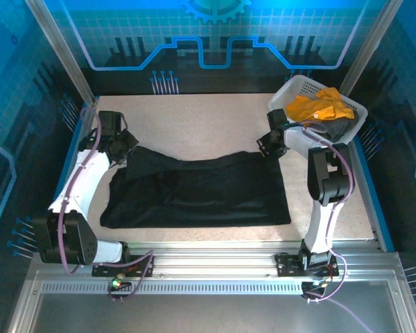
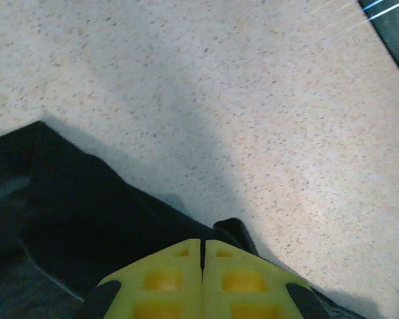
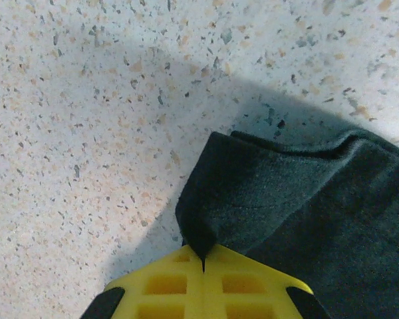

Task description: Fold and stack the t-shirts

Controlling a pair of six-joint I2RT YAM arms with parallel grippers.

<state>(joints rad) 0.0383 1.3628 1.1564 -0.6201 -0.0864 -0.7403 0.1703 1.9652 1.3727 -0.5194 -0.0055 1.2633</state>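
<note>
A large black t-shirt [image 1: 194, 191] lies spread flat across the middle of the table. My left gripper [image 1: 125, 149] sits at its far left corner. In the left wrist view its yellow jaws [image 2: 201, 246] are shut, with the black fabric [image 2: 66, 219] bunched right at their tips. My right gripper [image 1: 271, 147] is at the shirt's far right corner. The right wrist view shows it [image 3: 203, 256] shut on a pinched fold of the dark cloth [image 3: 286, 199]. An orange-yellow t-shirt [image 1: 321, 105] and a dark grey t-shirt [image 1: 336, 129] lie crumpled in the basket.
A white lattice basket [image 1: 289, 89] stands at the back right corner, just behind the right arm. Bare speckled tabletop [image 1: 194, 125] stretches behind the black shirt. Blue rails edge the table left and right, with an aluminium rail along the near edge.
</note>
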